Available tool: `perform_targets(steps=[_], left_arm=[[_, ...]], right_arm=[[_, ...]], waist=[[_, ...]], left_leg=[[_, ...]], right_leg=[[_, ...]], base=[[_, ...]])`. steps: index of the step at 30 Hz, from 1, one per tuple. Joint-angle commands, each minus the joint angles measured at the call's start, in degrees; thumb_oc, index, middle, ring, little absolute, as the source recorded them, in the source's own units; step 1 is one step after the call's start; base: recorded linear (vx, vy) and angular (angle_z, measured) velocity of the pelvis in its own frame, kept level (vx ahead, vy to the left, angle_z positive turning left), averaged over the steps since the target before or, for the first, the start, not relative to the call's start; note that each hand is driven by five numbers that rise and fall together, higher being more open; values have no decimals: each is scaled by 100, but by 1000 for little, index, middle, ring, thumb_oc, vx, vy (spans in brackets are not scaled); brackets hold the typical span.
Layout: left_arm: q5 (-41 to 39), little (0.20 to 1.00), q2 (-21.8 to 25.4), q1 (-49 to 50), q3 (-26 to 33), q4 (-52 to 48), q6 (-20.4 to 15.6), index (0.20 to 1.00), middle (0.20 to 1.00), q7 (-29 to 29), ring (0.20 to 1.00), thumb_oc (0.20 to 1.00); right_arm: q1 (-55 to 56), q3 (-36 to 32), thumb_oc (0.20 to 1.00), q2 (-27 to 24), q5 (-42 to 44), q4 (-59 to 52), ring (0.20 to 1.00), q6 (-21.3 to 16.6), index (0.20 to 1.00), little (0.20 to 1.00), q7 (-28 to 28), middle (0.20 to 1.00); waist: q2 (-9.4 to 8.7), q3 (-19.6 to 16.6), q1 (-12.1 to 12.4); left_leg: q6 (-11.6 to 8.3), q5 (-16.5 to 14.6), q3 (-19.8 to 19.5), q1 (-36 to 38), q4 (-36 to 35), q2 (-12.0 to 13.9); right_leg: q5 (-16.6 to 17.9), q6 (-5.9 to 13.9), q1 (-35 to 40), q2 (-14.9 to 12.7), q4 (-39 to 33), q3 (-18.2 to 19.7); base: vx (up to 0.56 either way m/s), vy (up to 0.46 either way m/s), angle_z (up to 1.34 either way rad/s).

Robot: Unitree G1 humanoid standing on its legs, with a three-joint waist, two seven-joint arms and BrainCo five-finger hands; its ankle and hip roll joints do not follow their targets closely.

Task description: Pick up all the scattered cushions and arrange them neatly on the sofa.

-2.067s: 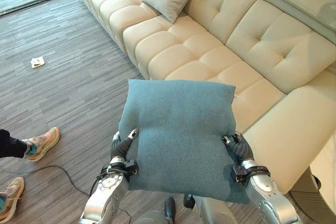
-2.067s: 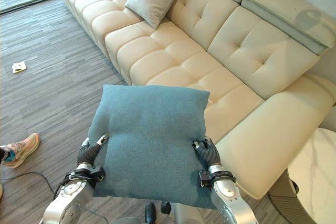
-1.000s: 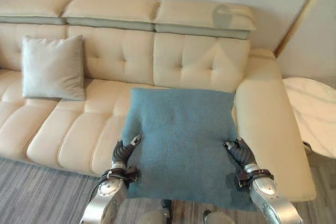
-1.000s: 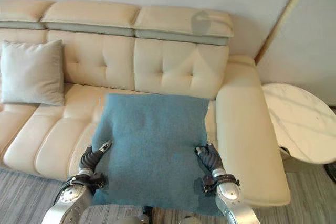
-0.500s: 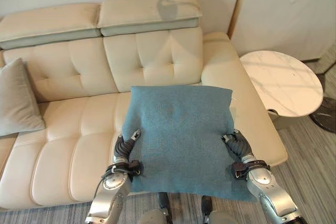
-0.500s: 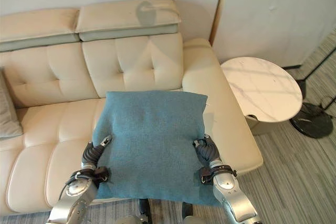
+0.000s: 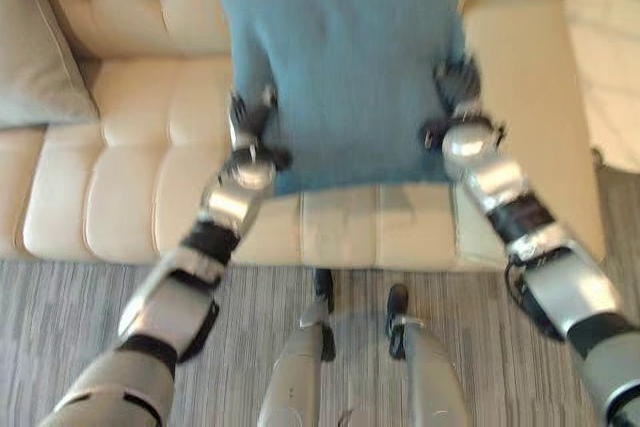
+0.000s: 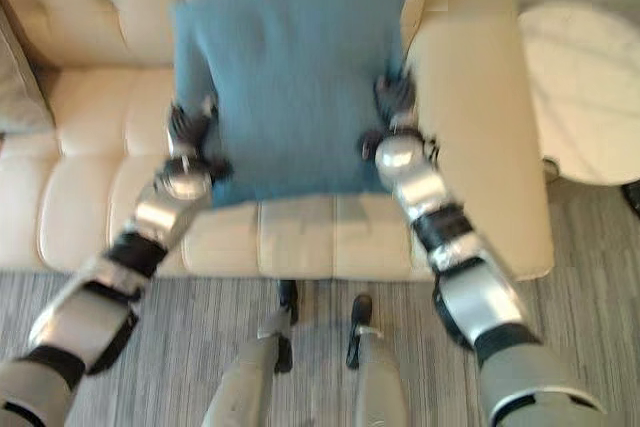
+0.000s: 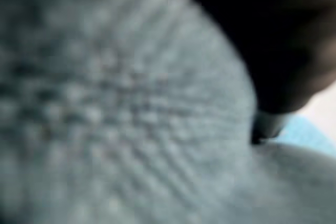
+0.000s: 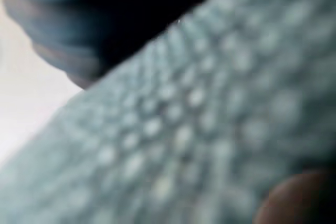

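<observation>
The square teal fabric cushion (image 7: 345, 67) hangs between both hands out over the seat of the cream tufted leather sofa (image 7: 140, 187), its far edge up against the backrest and its near edge above the front seat pads. The left hand (image 7: 250, 127) has its fingers curled onto the cushion's left edge and the right hand (image 7: 455, 87) clamps the right edge the same way, so each side is pinched and the load is shared about evenly; both wrist views show woven teal cloth pressed close against the hands. The cushion lies forward of the fingers, its face tilted toward the backrest, just beside the padded armrest (image 7: 530, 97) on the robot's right. A pale grey fabric cushion (image 7: 35, 47) leans against the backrest well apart to the left. The move ahead likely calls for tipping the top edge back until it leans on the backrest, then letting go.
</observation>
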Motion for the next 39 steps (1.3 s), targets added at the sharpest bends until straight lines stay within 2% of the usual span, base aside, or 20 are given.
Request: perform_targets(steps=[1,4,5,6,7,8,9,10,11,12,13,16,18,24,28,30,33,35,38,39], left_arm=[[585,200,172,-2155,-766,411,-553,200,200,61,200,200],[1026,200,503,-3517,-1681,1417,-367,200,200,132,200,200],[1338,200,653,-4183,-2275,1921,-306,200,200,245,200,200],[1332,200,650,-4227,-2283,1946,-315,200,200,239,200,200],[1561,401,698,-4506,-2574,2192,-245,401,401,301,401,401],[1558,492,694,-4539,-2577,2211,-252,492,492,297,492,492],[1663,896,821,-4739,-2786,2434,-230,896,896,335,896,896],[1774,1000,885,-4873,-2923,2582,-145,1000,1000,423,1000,1000],[1812,1000,929,-4922,-2992,2672,-109,1000,1000,412,1000,1000],[1827,1000,969,-4971,-3041,2790,-31,1000,1000,450,1000,1000],[1897,1000,1062,-5029,-3116,2800,18,1000,1000,482,1000,1000],[1927,1000,1366,-4806,-2978,2808,123,1000,1000,686,1000,1000],[1989,1000,1442,-4645,-2884,2907,185,1000,1000,680,1000,1000],[1643,1000,1643,-3949,-2029,2974,189,1000,1000,729,1000,1000],[1349,1000,1820,-2994,-1097,2614,99,1000,1000,752,1000,1000],[1095,1000,1956,-2523,-577,2284,-41,1000,1000,704,1000,1000],[543,1000,2144,-1523,376,1601,-302,1000,1000,550,1000,1000],[257,1000,2306,-598,1096,1190,-528,1000,1000,284,1000,1000],[-175,1000,2230,988,2266,317,-883,1000,1000,-49,1000,1000],[-380,1000,2015,1610,2681,-5,-1028,1000,1000,-107,1000,1000]], right_arm=[[-1435,594,200,-209,156,-141,200,-956,200,200,-331,200],[-2823,1475,200,-718,151,692,200,-1107,200,200,-464,200],[-3695,2222,200,-1116,-139,1188,200,-1104,200,200,-622,200],[-3744,2241,200,-1117,-128,1217,200,-1115,200,200,-614,200],[-4132,2640,200,-1311,-337,1458,200,-1103,200,200,-701,200],[-4173,2660,200,-1310,-327,1483,200,-1114,200,200,-694,200],[-4697,3128,200,-1633,-500,1723,200,-1054,200,200,-882,200],[-5039,3456,200,-1813,-673,1858,200,-1018,200,200,-1142,200],[-5233,3592,586,-1917,-737,1870,586,-1027,586,586,-1297,586],[-5450,3828,890,-2029,-934,1996,890,-883,890,890,-1505,890],[-5592,4054,1000,-2170,-1090,2035,1000,-800,1000,1000,-1558,1000],[-5518,4125,1000,-2511,-1154,2005,1000,-663,1000,1000,-1735,1000],[-5353,4134,1000,-2544,-1297,2124,1000,-515,1000,1000,-1738,1000],[-4272,3252,1000,-2533,-1142,2028,1000,-579,1000,1000,-1681,1000],[-2879,2140,1000,-2409,-1059,1211,1000,-585,1000,1000,-1516,1000],[-2342,1741,1000,-2381,-1168,732,1000,-531,1000,1000,-1383,1000],[-1212,784,1000,-2347,-1146,-155,1000,-528,1000,1000,-1108,1000],[-127,-5,1000,-2303,-1169,-706,1000,-586,1000,1000,-892,1000],[1507,-1178,1000,-2261,-1307,-1458,1000,-615,1000,1000,-603,1000],[2120,-1589,1000,-2128,-1391,-1709,1000,-604,1000,1000,-517,1000]], waist=[[-234,153,-154],[-216,154,-153],[-232,127,-142],[-229,116,-143],[-238,98,-128],[-232,85,-129],[-268,51,-116],[-275,31,-110],[-277,12,-110],[-283,22,-118],[-297,-18,-127],[-353,-1,-100],[-381,-11,-92],[-354,125,-51],[-336,205,-69],[-337,244,-78],[-307,315,-143],[-300,340,-188],[-304,432,-232],[-309,435,-235]], left_leg=[[29,-1509,-191,-311,1334,-177],[4,-1520,-166,-1061,1581,-154],[-9,-1541,-127,-1459,1656,-111],[-3,-1525,-124,-1524,1672,-115],[-17,-1527,-118,-1673,1683,-117],[-11,-1511,-118,-1730,1694,-120],[-21,-1491,-122,-1965,1682,-156],[-14,-1485,-106,-2128,1692,-167],[-4,-1475,-105,-2240,1675,-189],[-1,-1471,-107,-2290,1616,-204],[15,-1429,-134,-2413,1566,-240],[66,-1334,-175,-2522,1367,-285],[84,-1271,-159,-2582,1278,-274],[-40,-1019,-167,-2410,837,-301],[-88,-985,-199,-2238,755,-307],[-94,-1029,-200,-2203,831,-308],[-105,-1088,-186,-1993,883,-284],[-141,-1078,-184,-1826,848,-270],[-176,-1130,-164,-1437,735,-255],[-178,-1144,-156,-1286,682,-254]], right_leg=[[319,274,-136,109,-1154,285],[324,311,-894,58,-852,288],[358,349,-1290,16,-779,288],[371,347,-1354,10,-765,292],[377,371,-1497,-11,-768,286],[391,369,-1550,-16,-760,287],[410,409,-1764,-23,-790,277],[422,431,-1938,-33,-792,276],[443,440,-2041,-37,-834,292],[468,469,-2121,-28,-873,307],[528,490,-2242,-22,-928,325],[620,539,-2324,14,-1181,334],[682,553,-2365,18,-1332,339],[843,601,-2194,40,-1735,267],[813,564,-2068,71,-1736,272],[773,529,-2045,75,-1670,279],[754,491,-1857,79,-1609,311],[764,470,-1667,82,-1655,285],[787,467,-1286,82,-1744,250],[795,467,-1121,78,-1805,229]], base=[[29,-8,7],[40,20,16],[57,23,7],[71,-3,0],[0,0,0],[71,9,-3],[79,11,0],[105,12,1],[94,4,1],[80,20,1],[80,42,3],[66,44,2],[45,-10,-1],[0,0,0],[0,0,0],[0,0,0],[-32,37,-3],[-37,36,-5],[-51,29,-2],[-40,15,-3]])
